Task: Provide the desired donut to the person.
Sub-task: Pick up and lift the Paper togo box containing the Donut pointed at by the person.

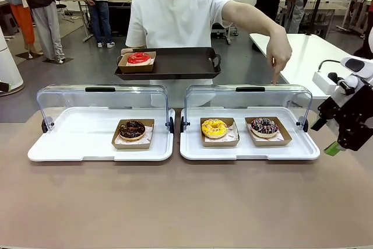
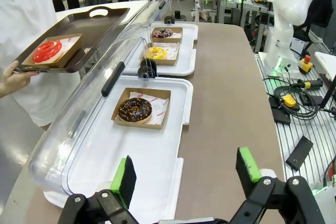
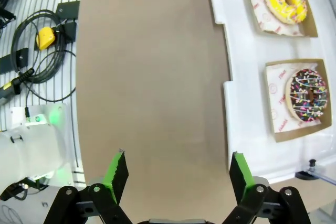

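Left and right jaws wide, empty, above worktop (image 3: pixel 152 51). Person's hand (image 1: pixel 281 51) points toward sprinkled donut (image 1: pixel 264 126); risk: grabbing yellow donut (image 1: pixel 214 127) just beside it.

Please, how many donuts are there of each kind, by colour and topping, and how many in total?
Red donut: 1
Yellow donut: 1
Chocolate donut with pale crumbs: 1
Chocolate donut with coloured sprinkles: 1
Total: 4
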Robot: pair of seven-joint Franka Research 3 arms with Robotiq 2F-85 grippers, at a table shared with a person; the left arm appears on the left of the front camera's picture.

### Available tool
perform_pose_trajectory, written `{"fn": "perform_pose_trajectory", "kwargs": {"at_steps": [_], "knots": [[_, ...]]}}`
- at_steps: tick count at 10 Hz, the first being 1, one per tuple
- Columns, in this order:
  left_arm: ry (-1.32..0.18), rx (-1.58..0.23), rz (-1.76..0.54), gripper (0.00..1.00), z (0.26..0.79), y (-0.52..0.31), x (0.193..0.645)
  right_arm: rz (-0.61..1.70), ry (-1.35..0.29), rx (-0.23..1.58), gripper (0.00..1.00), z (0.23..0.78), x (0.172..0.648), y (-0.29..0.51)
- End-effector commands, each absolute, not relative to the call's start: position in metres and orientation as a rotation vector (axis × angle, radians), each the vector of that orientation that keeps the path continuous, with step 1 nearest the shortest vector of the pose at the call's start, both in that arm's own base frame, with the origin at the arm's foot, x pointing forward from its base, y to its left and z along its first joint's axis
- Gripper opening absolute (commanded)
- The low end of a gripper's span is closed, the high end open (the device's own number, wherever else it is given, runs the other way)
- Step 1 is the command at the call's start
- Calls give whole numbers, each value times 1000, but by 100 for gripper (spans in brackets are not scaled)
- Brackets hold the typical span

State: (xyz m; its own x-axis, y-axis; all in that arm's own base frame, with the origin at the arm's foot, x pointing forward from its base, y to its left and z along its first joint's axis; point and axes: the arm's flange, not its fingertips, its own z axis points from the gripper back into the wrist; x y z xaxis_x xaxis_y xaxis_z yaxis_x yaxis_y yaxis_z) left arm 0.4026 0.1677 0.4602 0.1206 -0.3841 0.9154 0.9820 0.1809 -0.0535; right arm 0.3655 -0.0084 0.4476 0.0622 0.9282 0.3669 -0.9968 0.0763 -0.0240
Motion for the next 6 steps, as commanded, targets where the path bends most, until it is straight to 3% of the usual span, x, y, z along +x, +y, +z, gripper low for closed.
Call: {"fn": "perform_pose_trajectory", "kwargs": {"at_steps": [1, 6], "knots": [[-935, -834, -1182, 100, 461, 169, 402, 1420, -282, 214, 100, 430, 399, 2], [-935, -834, -1182, 100, 461, 169, 402, 1412, -231, 137, 100, 395, 437, 20]]}}
